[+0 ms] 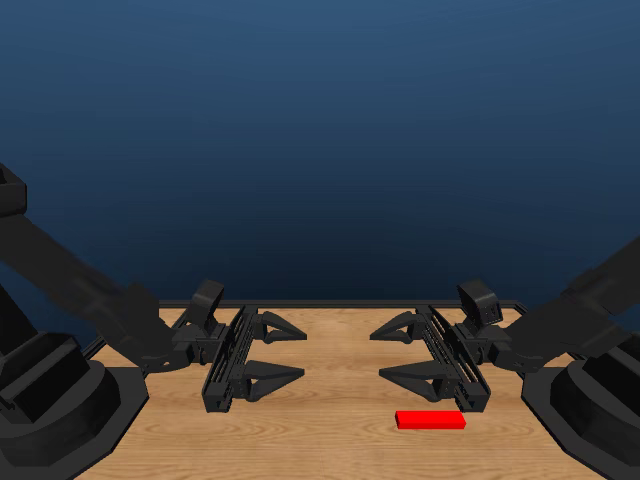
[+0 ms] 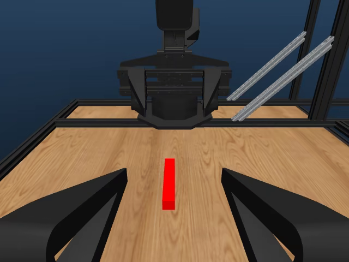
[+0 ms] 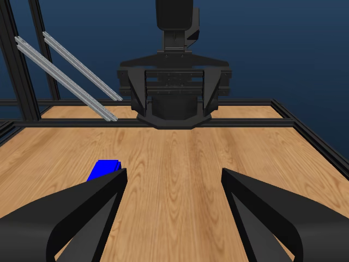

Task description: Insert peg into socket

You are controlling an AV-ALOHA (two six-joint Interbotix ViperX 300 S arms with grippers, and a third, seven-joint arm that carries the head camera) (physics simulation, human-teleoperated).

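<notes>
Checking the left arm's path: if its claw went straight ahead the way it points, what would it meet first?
Probably the right claw, facing it dead ahead. The peg lies in line but flat on the table, seemingly below the path; height is hard to judge.

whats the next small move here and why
Probably lower the open right gripper toward the slim red rectangular peg, which lies flat on the wooden table near that arm. Both grippers are empty, and the left gripper is farther away.

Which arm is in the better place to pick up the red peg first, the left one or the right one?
Probably the right. In the head view the peg lies flat on the table, close to the right gripper and well away from the left gripper. Both grippers are open and empty.
</notes>
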